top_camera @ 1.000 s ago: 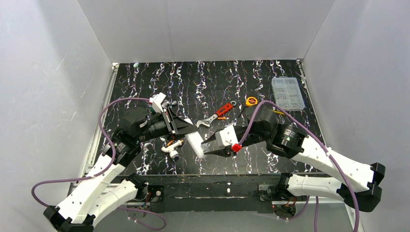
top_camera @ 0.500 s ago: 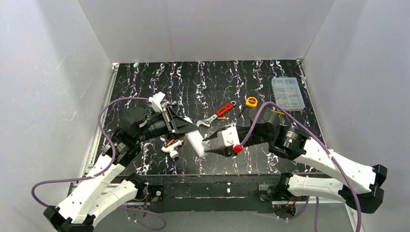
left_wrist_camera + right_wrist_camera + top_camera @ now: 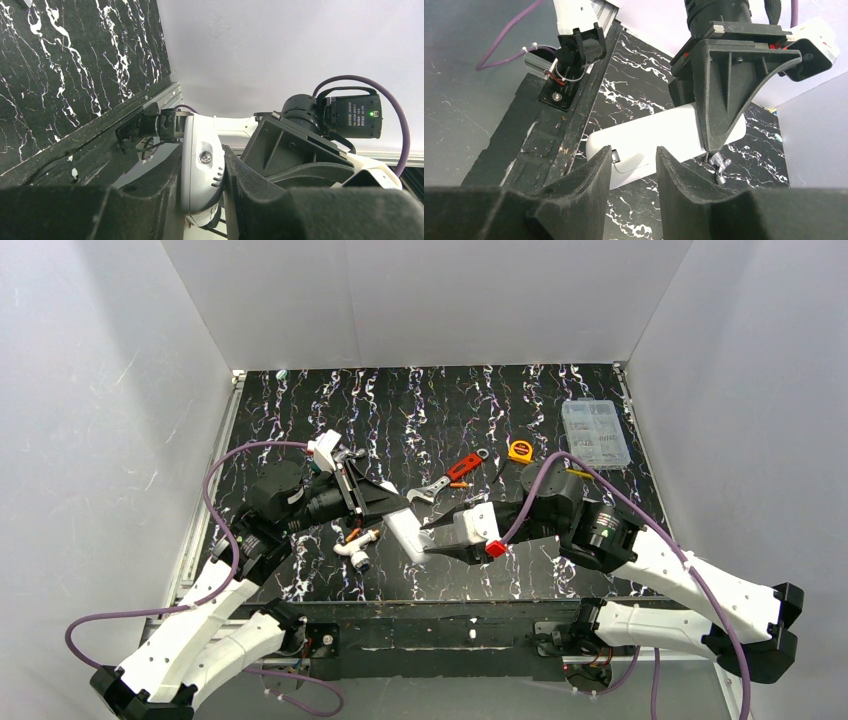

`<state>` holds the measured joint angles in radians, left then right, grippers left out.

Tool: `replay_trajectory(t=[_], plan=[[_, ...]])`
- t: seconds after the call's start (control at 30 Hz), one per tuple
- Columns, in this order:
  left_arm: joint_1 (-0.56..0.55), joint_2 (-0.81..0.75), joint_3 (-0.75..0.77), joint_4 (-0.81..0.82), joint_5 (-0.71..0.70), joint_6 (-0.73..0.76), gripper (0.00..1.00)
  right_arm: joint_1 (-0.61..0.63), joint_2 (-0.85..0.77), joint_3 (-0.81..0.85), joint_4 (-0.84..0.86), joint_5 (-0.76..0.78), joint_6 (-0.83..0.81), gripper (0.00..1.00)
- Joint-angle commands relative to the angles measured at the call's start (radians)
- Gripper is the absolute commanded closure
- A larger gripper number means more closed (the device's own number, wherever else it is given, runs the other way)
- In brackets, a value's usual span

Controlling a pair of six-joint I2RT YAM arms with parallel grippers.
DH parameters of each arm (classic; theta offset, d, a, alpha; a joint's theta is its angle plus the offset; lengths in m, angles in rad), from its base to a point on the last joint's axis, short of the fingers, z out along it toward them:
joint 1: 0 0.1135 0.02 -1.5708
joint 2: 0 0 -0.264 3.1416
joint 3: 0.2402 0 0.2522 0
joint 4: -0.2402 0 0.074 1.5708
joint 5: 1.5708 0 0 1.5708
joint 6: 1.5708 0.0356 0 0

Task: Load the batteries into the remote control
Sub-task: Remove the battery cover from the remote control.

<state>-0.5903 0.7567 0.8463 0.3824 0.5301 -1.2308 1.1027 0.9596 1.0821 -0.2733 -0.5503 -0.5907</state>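
The remote control (image 3: 644, 137) is not yet loaded: no cell shows in or on it in any view, so I judge the task to be at the preparation stage, with the battery recess yet to be reached and both cells yet to be fetched and seated. The remote control is raised off the table (image 3: 300, 400), near its near edge and about midway between left and right. Its body is slim, white and smooth with rounded ends; the left wrist view shows a small screw and a row of short slots on one face, and the right wrist view shows a curved seam at the end nearest my right arm. My left gripper (image 3: 202, 172) is clamped across the body and carries it. My right gripper (image 3: 633, 151) is partly parted, with nothing between its fingers, and its tips stand at the seamed end; I cannot tell whether they touch it. The batteries (image 3: 458, 485), which I take to be the small orange pieces, lie on the table: one just beside the red-handled wrench (image 3: 462, 466), to the far right of the remote control, the other by the white tube tool (image 3: 356, 550) to its left.
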Motion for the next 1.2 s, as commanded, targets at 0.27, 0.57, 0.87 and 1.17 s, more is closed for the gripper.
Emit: replay_trajectory(t=[0.27,0.57,0.87,1.17], plan=[[-0.002,-0.022,0.002,0.042,0.066,-0.001,1.00,-0.003,-0.024,-0.005,0.094,0.050,-0.008,0.55],[-0.002,-0.018,-0.001,0.042,0.065,0.000,1.00,-0.003,-0.040,-0.016,0.081,0.048,-0.005,0.55],[-0.002,-0.012,0.002,0.046,0.062,-0.001,1.00,-0.002,-0.028,-0.009,0.064,0.017,0.013,0.55],[-0.002,-0.014,-0.001,0.044,0.060,0.001,1.00,-0.003,-0.025,-0.001,0.052,-0.014,0.023,0.52]])
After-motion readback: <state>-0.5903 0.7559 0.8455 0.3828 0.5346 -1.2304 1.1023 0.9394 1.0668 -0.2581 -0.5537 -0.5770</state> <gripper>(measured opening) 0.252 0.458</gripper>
